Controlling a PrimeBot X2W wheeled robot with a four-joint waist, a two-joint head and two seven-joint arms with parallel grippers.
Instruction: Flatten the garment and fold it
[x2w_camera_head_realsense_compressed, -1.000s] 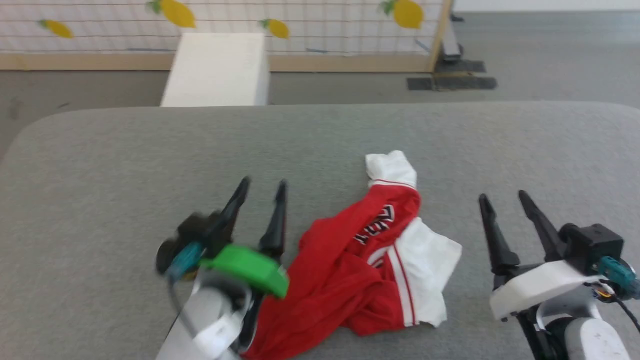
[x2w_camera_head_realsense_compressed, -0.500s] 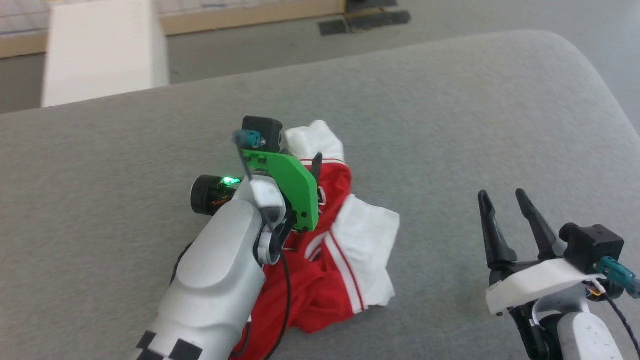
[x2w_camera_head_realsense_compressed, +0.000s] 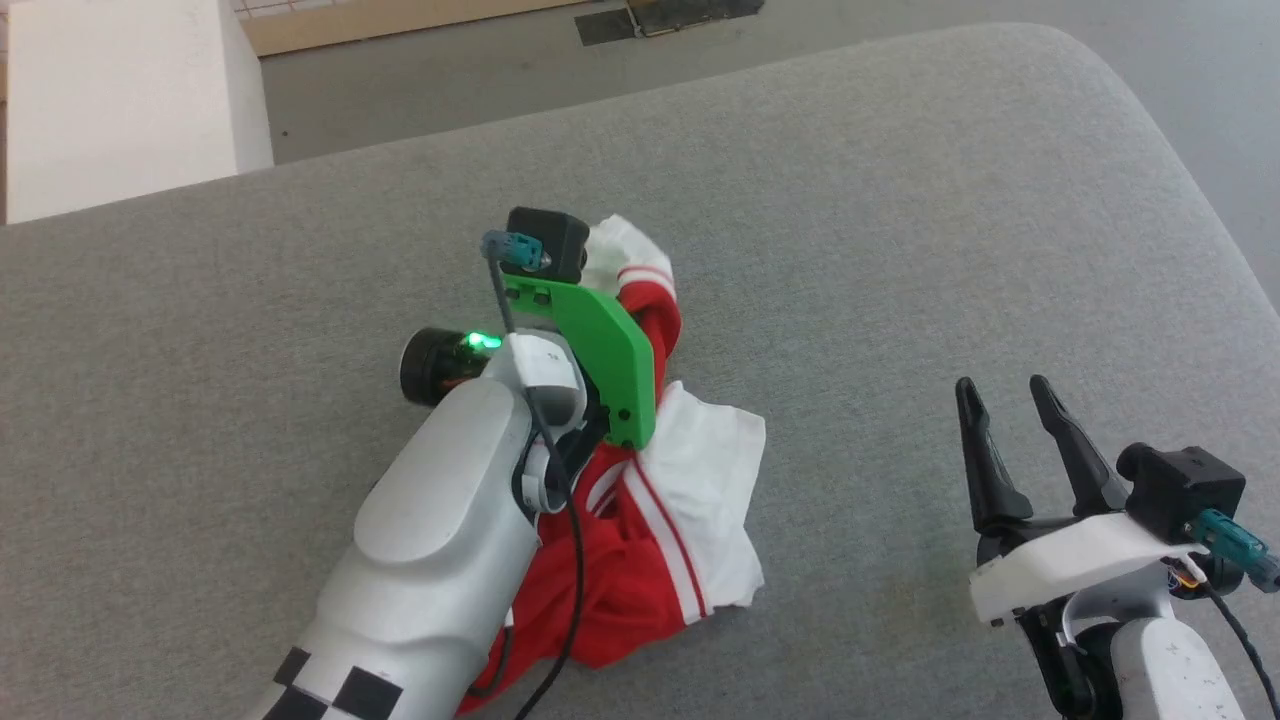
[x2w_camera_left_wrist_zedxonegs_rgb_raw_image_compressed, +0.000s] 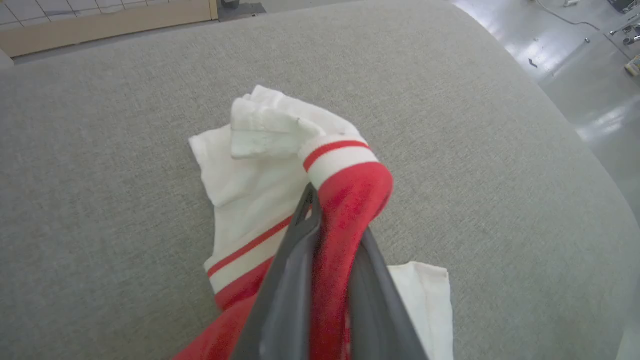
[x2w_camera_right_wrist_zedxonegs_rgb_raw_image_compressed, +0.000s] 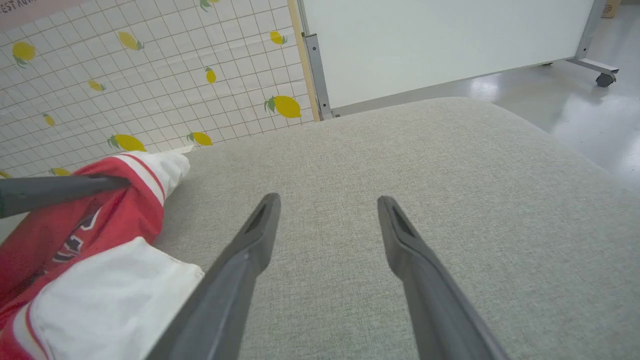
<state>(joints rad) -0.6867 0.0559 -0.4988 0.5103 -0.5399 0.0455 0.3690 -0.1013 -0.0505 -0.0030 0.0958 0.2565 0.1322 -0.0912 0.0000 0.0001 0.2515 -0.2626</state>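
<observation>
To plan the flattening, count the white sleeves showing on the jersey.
2. The far sleeve is bunched beyond the left gripper; the near sleeve spreads toward the right gripper. Folds may hide parts.

Garment: one, at the left gripper's fingers, well left of the right gripper.
Grippers: two, the left gripper and the right gripper.
Dark fingers: four, two to each gripper.
White sleeves: two, one past the left gripper's tips, one beside its wrist.
Green bracket: one, on the left gripper's wrist.
Padded grey surface: one, under both grippers.
White block: one, far beyond the left gripper.
Lemon prints: at least ten, ahead and left of the right gripper, some cut off.
</observation>
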